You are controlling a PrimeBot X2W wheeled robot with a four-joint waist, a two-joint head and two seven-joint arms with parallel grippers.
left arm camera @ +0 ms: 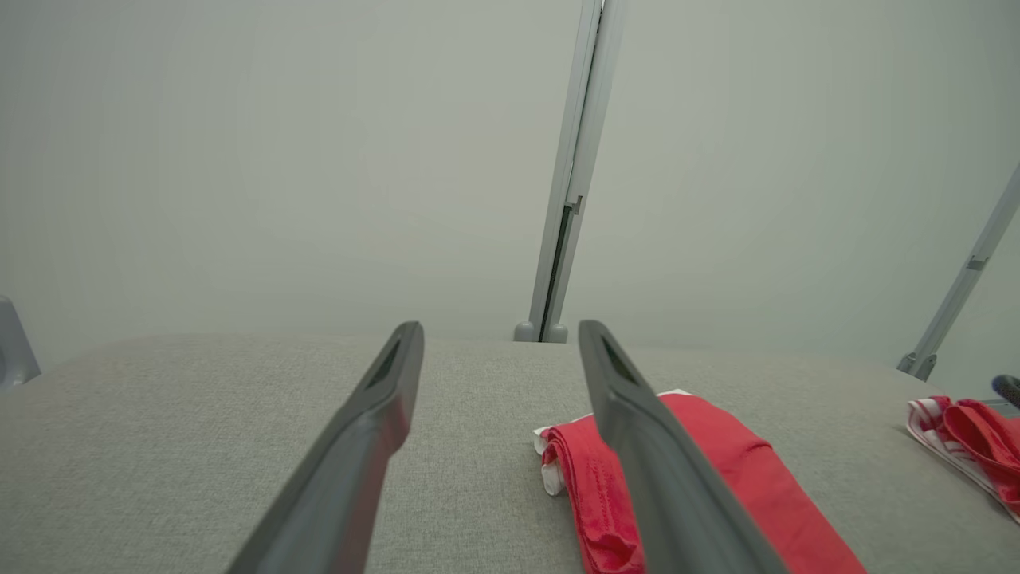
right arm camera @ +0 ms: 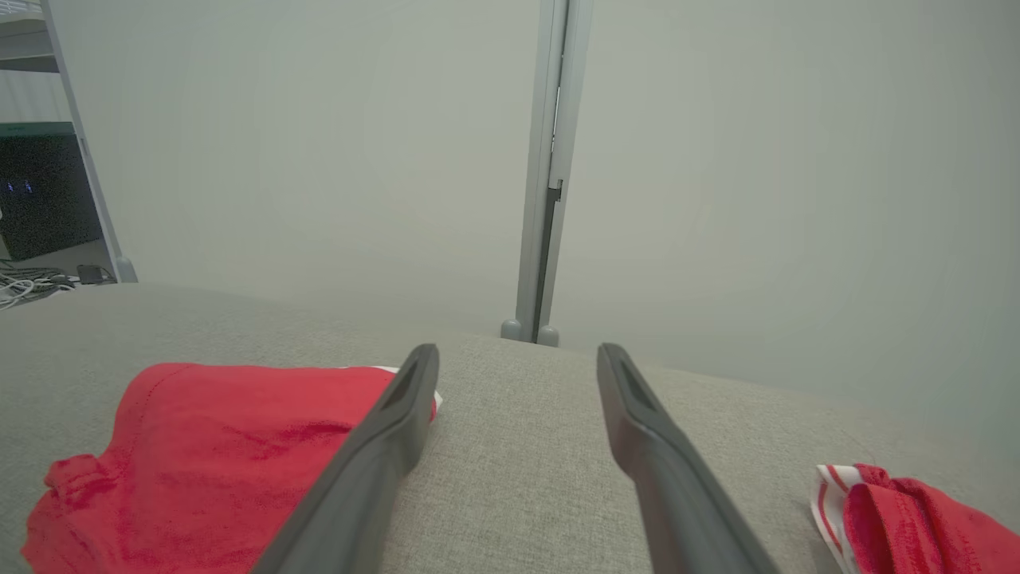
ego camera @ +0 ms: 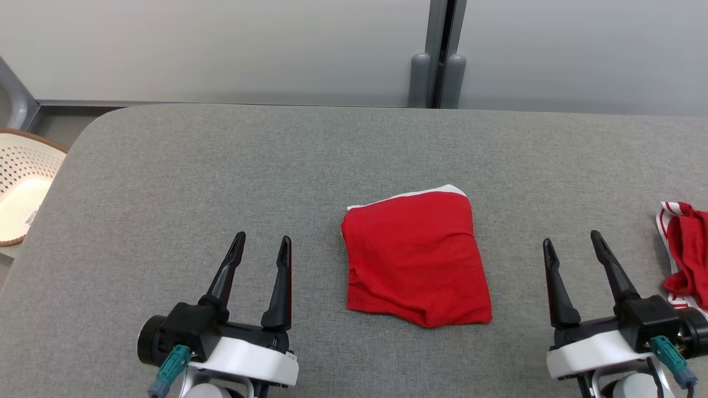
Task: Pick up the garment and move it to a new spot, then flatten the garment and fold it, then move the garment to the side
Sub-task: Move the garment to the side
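Garment (ego camera: 417, 260) folded, flat at bench (ego camera: 221, 166) centre, long axis roughly 12–6. Left tool (ego camera: 263, 237) and right tool (ego camera: 571, 237) both spread, empty, flanking it: garment at 3 o'clock of left, 9 o'clock of right, about equally near.

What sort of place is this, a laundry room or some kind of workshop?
Probably a test lab for laundry folding: a grey fabric-covered table walled by plain partition panels, a folded red garment on it, and a perforated basket beside it.
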